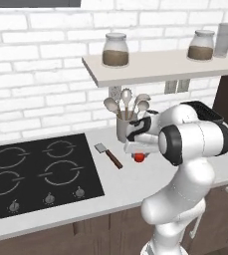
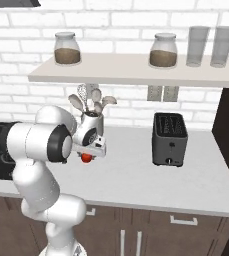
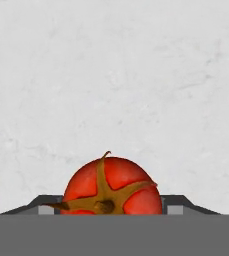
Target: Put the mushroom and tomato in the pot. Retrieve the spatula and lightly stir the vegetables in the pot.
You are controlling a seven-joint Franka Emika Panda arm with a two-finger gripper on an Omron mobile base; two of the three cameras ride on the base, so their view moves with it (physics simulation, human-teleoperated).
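Tomato [image 3: 111, 186] between tool [image 3: 111, 210] fingertips, on pale counter [image 3: 136, 75].

I see a pale speckled stone bench [image 1: 120, 187] carrying a grey-bladed, brown-handled spatula [image 1: 108, 155], a small red tomato [image 1: 139, 158], a grey utensil crock [image 1: 126, 127] near the back edge, and a black toaster [image 2: 169, 139].

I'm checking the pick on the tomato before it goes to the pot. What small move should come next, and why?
Probably finish closing the gripper on the tomato before any lift. In the hand view the tomato sits centred low between the tips on the bare counter, and from the base the hand hangs right over it, but no firm grip shows yet.
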